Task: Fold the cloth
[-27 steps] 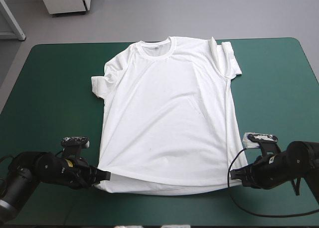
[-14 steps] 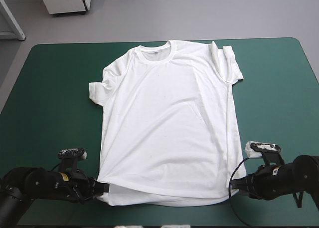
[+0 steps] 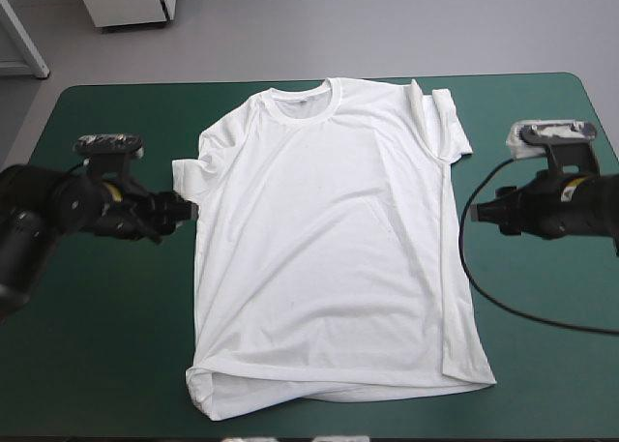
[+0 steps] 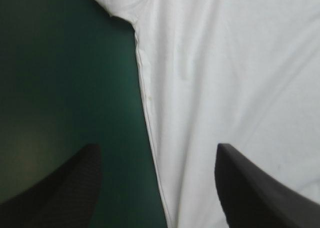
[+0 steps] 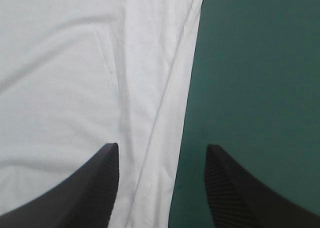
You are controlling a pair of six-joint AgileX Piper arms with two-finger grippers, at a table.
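The white T-shirt (image 3: 329, 229) lies spread flat, collar toward the table's far edge and hem near the front edge. Its left sleeve (image 3: 190, 176) is bunched, its right sleeve (image 3: 443, 118) is folded over, and the near left hem corner (image 3: 208, 389) is turned under. My left gripper (image 3: 188, 210) hovers open beside the left sleeve. In the left wrist view the shirt's side seam (image 4: 147, 113) runs between the left gripper (image 4: 157, 148) fingers, nothing held. My right gripper (image 3: 481, 210) stands open just right of the shirt, over its side edge (image 5: 170, 103), as the right gripper (image 5: 161, 147) shows.
Bare teal-green cover (image 3: 106, 307) flanks the shirt on the left and on the right. The hem reaches close to the table's front edge (image 3: 319, 432).
Both grippers have let go of the hem corners, opened, and moved from the front of the table toward the far side, up to sleeve level. The hem now lies flat except at its left corner.
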